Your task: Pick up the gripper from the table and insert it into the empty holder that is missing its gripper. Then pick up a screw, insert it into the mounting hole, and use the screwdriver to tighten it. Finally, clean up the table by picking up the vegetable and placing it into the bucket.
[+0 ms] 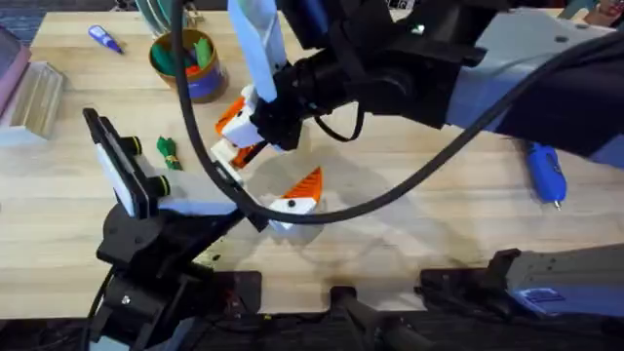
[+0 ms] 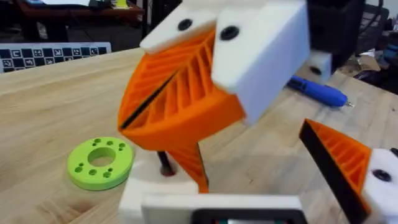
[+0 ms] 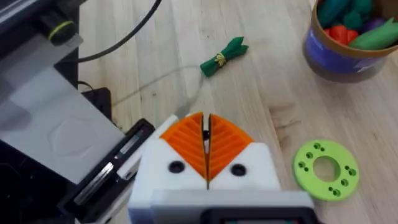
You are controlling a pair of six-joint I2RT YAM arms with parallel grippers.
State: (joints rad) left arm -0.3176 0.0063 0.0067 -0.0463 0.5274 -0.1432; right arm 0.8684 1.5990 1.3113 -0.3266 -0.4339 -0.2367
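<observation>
My left gripper (image 2: 267, 180) is open over the table (image 1: 419, 244). One side is an orange tip on a white mount (image 2: 348, 168). The other is the white holder (image 2: 155, 186). My right gripper (image 1: 239, 132) (image 3: 205, 140) reaches across and hangs just above that holder, shut on a small dark screw (image 2: 165, 163) that points down at the mount. The blue screwdriver (image 1: 546, 174) lies at the right. The dark green vegetable (image 1: 168, 151) (image 3: 224, 55) lies near the bucket (image 1: 187, 60) (image 3: 348, 46).
A lime-green disc with holes (image 2: 99, 163) (image 3: 325, 169) lies beside the holder. At the far left a small blue-purple screwdriver (image 1: 104, 39) lies beyond a clear plastic box (image 1: 34, 93). A black cable (image 1: 390, 190) loops over the table's middle.
</observation>
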